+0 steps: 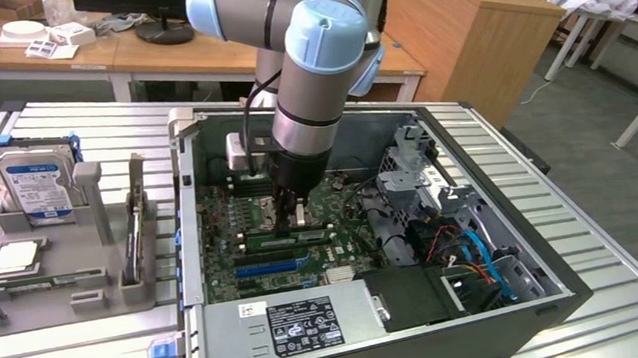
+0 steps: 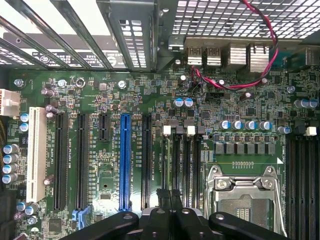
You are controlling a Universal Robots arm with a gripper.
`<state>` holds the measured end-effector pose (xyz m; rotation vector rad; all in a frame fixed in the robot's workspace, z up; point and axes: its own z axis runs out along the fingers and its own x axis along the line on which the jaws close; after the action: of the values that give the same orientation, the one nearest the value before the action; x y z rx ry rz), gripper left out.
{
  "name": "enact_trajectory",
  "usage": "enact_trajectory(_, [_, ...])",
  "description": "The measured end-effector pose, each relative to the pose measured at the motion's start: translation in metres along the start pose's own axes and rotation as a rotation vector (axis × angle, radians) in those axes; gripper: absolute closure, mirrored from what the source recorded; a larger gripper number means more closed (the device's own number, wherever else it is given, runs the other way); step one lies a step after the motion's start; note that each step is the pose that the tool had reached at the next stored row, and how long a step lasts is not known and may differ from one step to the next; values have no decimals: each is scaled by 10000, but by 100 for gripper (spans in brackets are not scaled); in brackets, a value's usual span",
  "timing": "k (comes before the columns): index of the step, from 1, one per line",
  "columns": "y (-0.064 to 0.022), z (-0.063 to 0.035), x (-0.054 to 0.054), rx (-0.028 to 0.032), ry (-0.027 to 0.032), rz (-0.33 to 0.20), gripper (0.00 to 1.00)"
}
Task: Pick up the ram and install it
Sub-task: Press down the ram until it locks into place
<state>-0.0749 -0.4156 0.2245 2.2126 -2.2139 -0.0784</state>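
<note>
The ram (image 1: 287,237), a narrow green stick with dark chips, stands on edge on the motherboard (image 1: 234,263) inside the open computer case (image 1: 555,284). My gripper (image 1: 295,225) reaches straight down into the case, and its shut fingers meet the stick's top edge near its middle. In the wrist view the black fingertips (image 2: 164,215) are pressed together. My gripper (image 2: 170,202) hangs over the black memory slots (image 2: 182,165) with white clips, between the long expansion slots and the CPU socket (image 2: 245,195). The stick's lower edge and its seating in the slot are hidden.
A grey holder tray (image 1: 66,293) at the exterior view's left carries a blue-labelled hard drive (image 1: 35,184) and a thin board standing on edge (image 1: 135,232). Around the gripper are the power supply (image 1: 296,322), a drive cage with blue and orange cables (image 1: 467,248), and the blue slot (image 2: 125,160).
</note>
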Motion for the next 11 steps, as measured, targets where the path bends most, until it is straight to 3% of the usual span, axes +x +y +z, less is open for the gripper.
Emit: enact_trajectory(11, [-1, 16, 1, 0, -1, 0, 89])
